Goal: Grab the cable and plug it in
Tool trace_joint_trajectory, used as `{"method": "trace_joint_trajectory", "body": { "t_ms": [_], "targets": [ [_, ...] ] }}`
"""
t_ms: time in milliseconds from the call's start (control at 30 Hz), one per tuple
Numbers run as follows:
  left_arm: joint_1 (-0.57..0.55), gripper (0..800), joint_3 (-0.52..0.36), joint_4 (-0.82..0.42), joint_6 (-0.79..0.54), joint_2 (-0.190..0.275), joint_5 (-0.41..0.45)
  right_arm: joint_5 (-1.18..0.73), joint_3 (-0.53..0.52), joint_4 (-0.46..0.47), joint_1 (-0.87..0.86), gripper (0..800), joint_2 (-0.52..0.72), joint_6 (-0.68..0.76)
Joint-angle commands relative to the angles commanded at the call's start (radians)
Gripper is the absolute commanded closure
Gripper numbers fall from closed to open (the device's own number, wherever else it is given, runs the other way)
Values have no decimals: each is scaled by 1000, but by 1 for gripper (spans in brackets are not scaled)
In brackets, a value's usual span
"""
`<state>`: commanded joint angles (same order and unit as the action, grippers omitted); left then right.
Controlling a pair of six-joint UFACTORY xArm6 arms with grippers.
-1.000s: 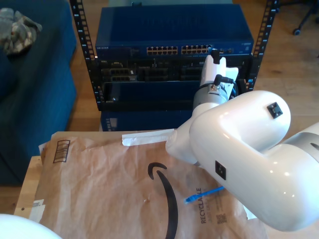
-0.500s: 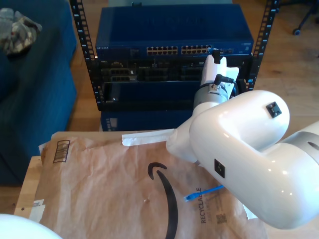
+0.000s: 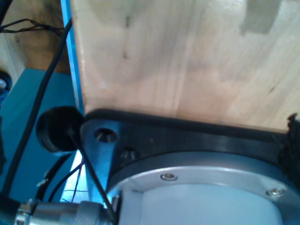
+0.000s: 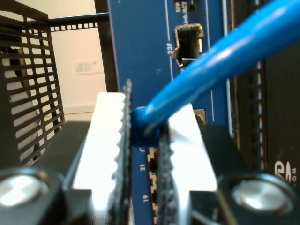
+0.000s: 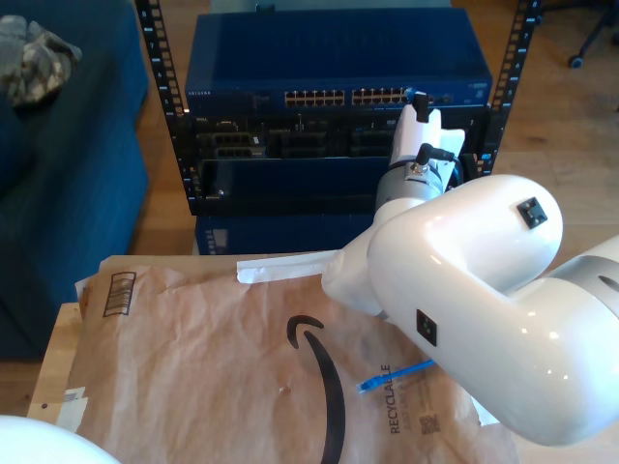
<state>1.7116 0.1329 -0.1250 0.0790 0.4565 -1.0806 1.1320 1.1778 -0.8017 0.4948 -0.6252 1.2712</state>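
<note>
My second gripper point(image 4: 143, 154) is clamped tight on the cable point(image 4: 220, 61), with the blue plug end pinched between the two white serrated pads point(image 4: 105, 154). The plug sits right at the tip, pushed up against the blue switch point(image 4: 140, 56), just at the row of ports numbered 19 and 21. From the pinch the cable runs back out towards the camera and off frame. Beyond the tips there's a small slot marked 23F on the switch face.

In the exterior view my second gripper point(image 5: 419, 108) is up at the switch point(image 5: 329, 58) by the port row's end on the exterior view's right. The cable's other end point(image 5: 397, 375) lies loose on the brown paper point(image 5: 193, 367), much nearer the camera than the gripper, poking out from under the arm.

My first gripper: can't tell its state, its camera just shows a wooden board point(image 3: 187, 61) and a black mount.
</note>
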Motion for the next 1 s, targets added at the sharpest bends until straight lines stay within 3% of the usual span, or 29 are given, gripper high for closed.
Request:
{"method": "trace_joint_trajectory", "body": {
  "t_ms": [1000],
  "targets": [
    [0,0,0,0,0,0,-2,2,17,0,-2,800,-11,0]
  ]
}}
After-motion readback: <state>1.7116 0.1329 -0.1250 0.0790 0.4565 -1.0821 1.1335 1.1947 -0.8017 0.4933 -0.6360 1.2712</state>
